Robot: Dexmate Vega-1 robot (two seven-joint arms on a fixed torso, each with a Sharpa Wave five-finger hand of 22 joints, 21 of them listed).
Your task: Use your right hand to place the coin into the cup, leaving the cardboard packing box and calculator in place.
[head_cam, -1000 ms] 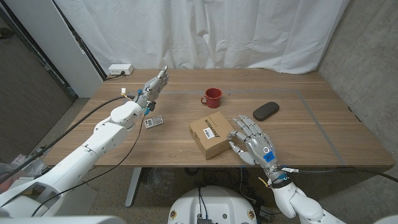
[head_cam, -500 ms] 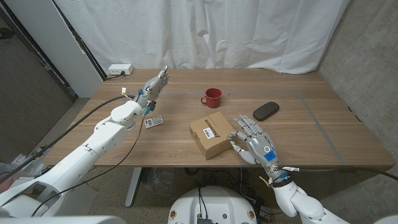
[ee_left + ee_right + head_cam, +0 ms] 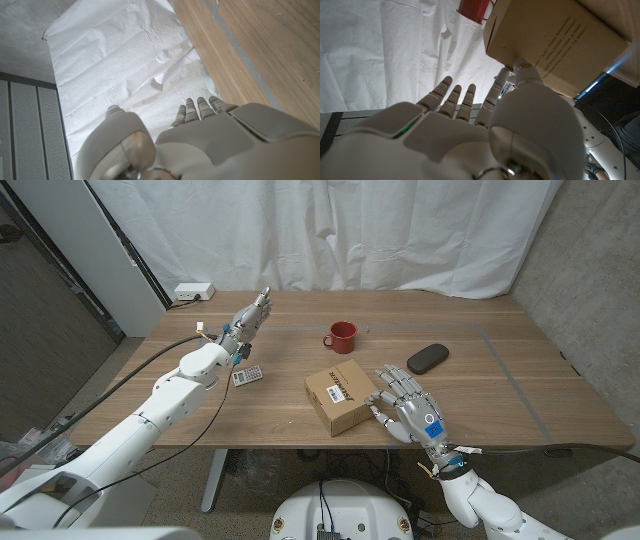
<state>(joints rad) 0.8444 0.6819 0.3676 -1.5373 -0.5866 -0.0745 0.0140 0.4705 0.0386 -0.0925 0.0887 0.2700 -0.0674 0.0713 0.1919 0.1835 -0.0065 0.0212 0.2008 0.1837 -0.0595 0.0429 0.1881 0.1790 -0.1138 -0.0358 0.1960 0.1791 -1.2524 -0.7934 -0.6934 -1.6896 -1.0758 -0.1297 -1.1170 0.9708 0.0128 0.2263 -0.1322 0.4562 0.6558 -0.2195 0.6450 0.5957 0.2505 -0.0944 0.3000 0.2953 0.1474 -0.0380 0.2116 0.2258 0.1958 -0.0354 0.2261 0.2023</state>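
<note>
the right hand (image 3: pixel 408 410) has its fingers spread, touching the near right of the cardboard box (image 3: pixel 340 398). i cannot see the coin. the red cup (image 3: pixel 341 336) sits farther away, to the left.

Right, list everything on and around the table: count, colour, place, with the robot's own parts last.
Table: one, wooden, under everything.
Cup: one, red, far middle of the table.
Cardboard box: one, brown, near middle, beside the right hand.
Calculator: one, pale with dark keys, left of the box.
Dark case: one, dark grey, right of the cup.
Power strip: one, white, far left corner.
Curtain: one, white, behind the table.
Coin: cannot make one out.
Left hand: grey, fingers together, raised over the far left of the table, holding nothing.
Right hand: grey, fingers spread, at the box's right side.
</note>
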